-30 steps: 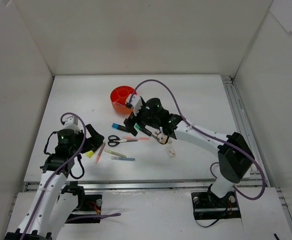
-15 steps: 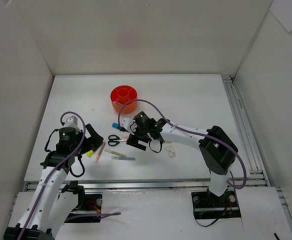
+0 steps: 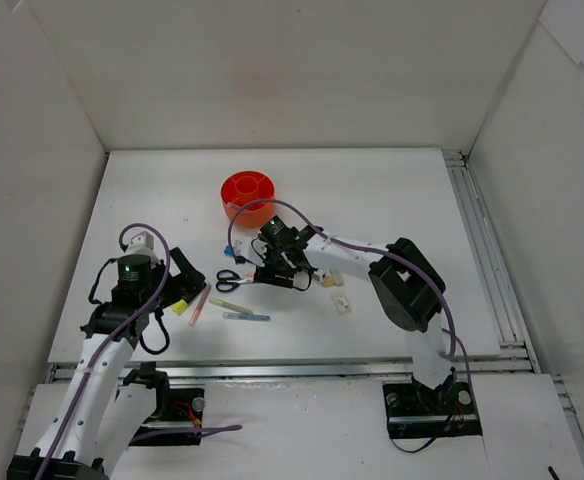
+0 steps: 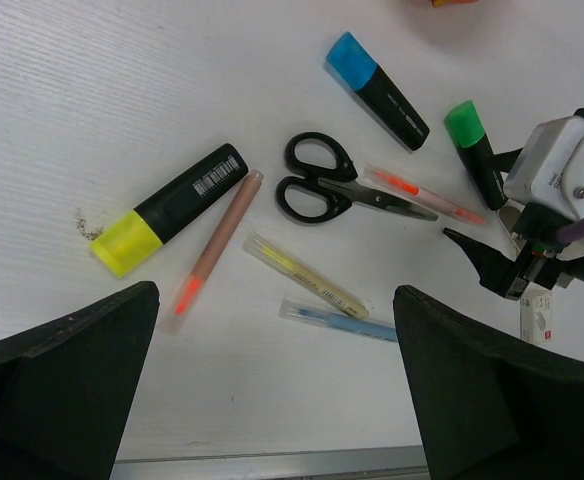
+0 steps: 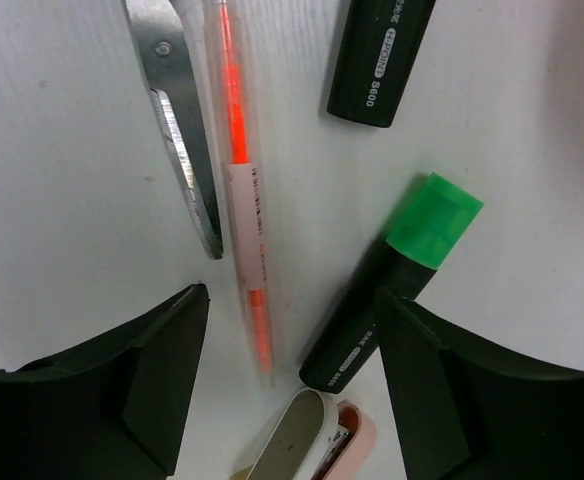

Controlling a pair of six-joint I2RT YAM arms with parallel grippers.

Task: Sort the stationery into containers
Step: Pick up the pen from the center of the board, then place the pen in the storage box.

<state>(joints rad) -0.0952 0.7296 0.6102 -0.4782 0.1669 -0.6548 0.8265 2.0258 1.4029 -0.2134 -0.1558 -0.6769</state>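
The orange organiser (image 3: 247, 194) stands at the back of the table. The stationery lies in front of it: black scissors (image 4: 326, 188), a blue highlighter (image 4: 377, 90), a green highlighter (image 4: 475, 152), a yellow highlighter (image 4: 167, 210), an orange-pink pen (image 4: 424, 194), a pink pen (image 4: 212, 246), a yellow pen (image 4: 307, 275) and a blue pen (image 4: 337, 318). My right gripper (image 5: 292, 305) is open and low over the table. It straddles the orange-pink pen's tip (image 5: 257, 330) and the green highlighter's body (image 5: 372, 320). My left gripper (image 4: 272, 330) is open and empty, above the pens.
A small pink and beige stapler-like item (image 5: 302, 445) lies just under my right gripper. A white eraser (image 3: 342, 302) lies to the right of the pile. White walls enclose the table on three sides. A metal rail (image 3: 272, 372) runs along the near edge.
My right arm has moved down from beside the organiser, and its gripper is now low over the pen and green highlighter. The left arm has barely moved.
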